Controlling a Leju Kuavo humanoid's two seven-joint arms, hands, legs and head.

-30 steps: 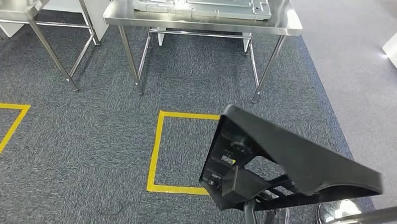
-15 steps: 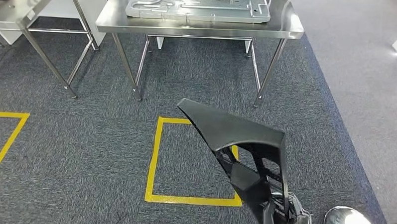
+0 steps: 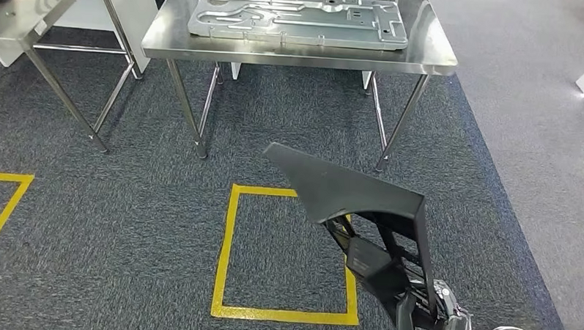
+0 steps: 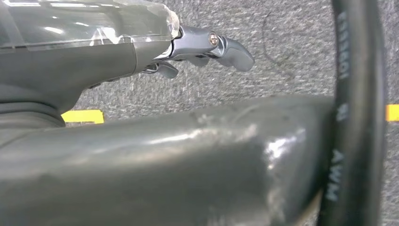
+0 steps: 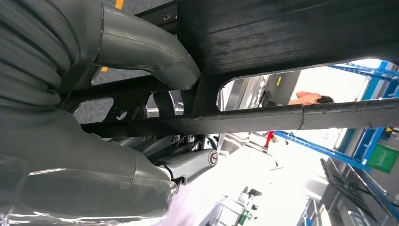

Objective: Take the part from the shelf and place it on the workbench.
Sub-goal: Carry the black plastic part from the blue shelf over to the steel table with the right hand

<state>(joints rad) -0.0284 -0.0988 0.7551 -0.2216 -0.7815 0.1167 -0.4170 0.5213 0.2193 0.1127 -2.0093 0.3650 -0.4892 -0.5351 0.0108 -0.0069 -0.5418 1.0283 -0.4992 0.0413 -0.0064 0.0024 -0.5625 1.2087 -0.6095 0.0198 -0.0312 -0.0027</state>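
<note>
Nearest the robot, the right hand (image 3: pixel 434 317) rises from the lower right of the head view, its fingers (image 5: pixel 141 44) wrapped around a strut of one black part (image 3: pixel 354 200), a wedge-shaped panel with open ribbing underneath. The part stands up and ahead of that hand, its pointed tip aimed toward the table beyond. A second ago the part lay broad and tilted to the right; half a second ago it had swung round to its present pose, and since then the whole view has shifted slightly, bringing more of the tabletop into sight. I judge this as the robot nearing the workbench with the part carried securely, placement not yet done. The left hand (image 4: pixel 207 47) hangs over the carpet, fingers loosely apart, holding nothing. Beneath the part, one full yellow taped square (image 3: pixel 227 251) marks the carpet, with the corner of a second (image 3: pixel 5 199) far off to the left. Beyond stand two steel tables: the workbench (image 3: pixel 300 55) ahead, bearing one grey metal plate (image 3: pixel 301 18), and a second table (image 3: pixel 30 16) to its left.
</note>
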